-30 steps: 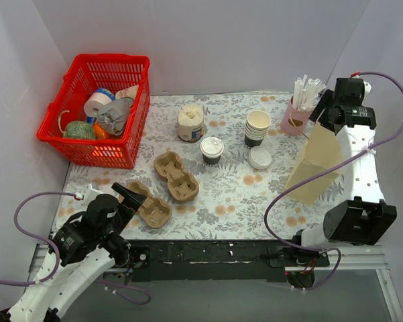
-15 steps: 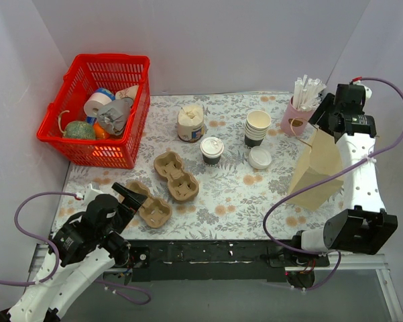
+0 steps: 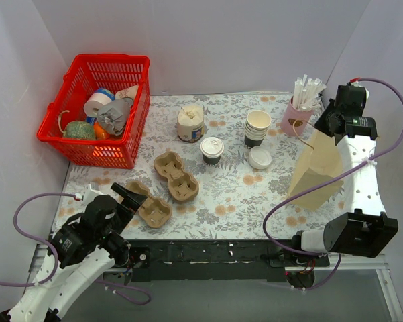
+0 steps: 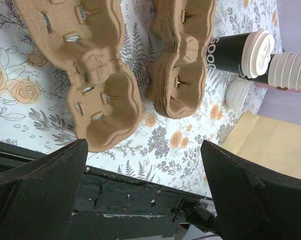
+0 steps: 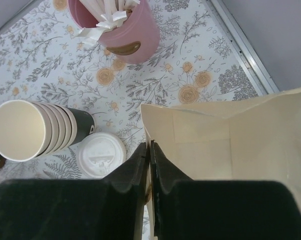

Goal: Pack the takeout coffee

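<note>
Now that the right tool has pinched shut on the rim of the paper bag, at three o'clock on the desk, the bag stands more upright, its mouth ready for packing. The takeout coffee waits, lidded, just toward twelve o'clock from centre. The left tool, spread wide, hovers at seven o'clock.

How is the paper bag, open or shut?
Open. The wrist view looks down inside the paper bag; the right pincer pinches its rim.
</note>
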Available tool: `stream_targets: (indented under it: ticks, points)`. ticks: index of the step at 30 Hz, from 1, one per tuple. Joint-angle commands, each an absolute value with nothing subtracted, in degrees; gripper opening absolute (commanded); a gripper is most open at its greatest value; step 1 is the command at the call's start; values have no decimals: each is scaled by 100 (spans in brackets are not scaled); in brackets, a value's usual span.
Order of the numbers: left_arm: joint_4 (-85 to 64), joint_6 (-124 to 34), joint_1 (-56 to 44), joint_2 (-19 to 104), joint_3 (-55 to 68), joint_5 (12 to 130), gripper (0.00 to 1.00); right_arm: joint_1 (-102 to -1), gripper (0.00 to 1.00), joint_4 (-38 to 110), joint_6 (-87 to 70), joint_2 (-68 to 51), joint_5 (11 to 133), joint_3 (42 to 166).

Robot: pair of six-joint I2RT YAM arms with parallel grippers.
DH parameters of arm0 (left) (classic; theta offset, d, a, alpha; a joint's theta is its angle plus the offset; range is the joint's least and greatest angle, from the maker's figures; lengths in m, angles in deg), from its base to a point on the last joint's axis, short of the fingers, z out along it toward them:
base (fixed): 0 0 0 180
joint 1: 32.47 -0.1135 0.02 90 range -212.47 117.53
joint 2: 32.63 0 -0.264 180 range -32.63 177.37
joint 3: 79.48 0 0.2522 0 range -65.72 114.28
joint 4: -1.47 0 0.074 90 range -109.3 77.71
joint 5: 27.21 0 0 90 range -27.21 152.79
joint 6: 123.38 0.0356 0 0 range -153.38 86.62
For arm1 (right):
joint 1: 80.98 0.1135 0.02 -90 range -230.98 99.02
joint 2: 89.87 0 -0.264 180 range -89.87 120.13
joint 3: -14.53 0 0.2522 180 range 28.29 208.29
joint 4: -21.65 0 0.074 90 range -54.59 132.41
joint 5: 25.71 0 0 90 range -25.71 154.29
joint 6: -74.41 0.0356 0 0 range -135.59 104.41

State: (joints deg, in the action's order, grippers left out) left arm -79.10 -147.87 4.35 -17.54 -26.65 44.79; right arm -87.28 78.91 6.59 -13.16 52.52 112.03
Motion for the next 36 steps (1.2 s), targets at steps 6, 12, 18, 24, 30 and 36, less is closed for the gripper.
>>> stream_targets:
  ticks: [6,12,18,24,30,36]
  points:
    - [-7918,-15018,410,-1813,-2635,4460,98,-8739,1,8251,569,-1683,5119,11819]
    - [-7883,-14974,410,-1769,-2626,4486,98,-8319,1,8971,191,-1447,5287,13400]
    - [-7865,-14965,401,-1778,-2626,4486,98,-6043,1,9857,102,-384,3600,15386]
    - [-7997,-15080,401,-1927,-2626,4433,98,-4715,1,9090,-535,-179,2755,15331]
    - [-8041,-15168,401,-2041,-2661,4398,98,-3502,1,7532,-1540,-637,2511,14396]
    - [-8050,-15159,401,-1945,-2661,4407,98,-2781,1,6900,-2287,-857,1789,14080]
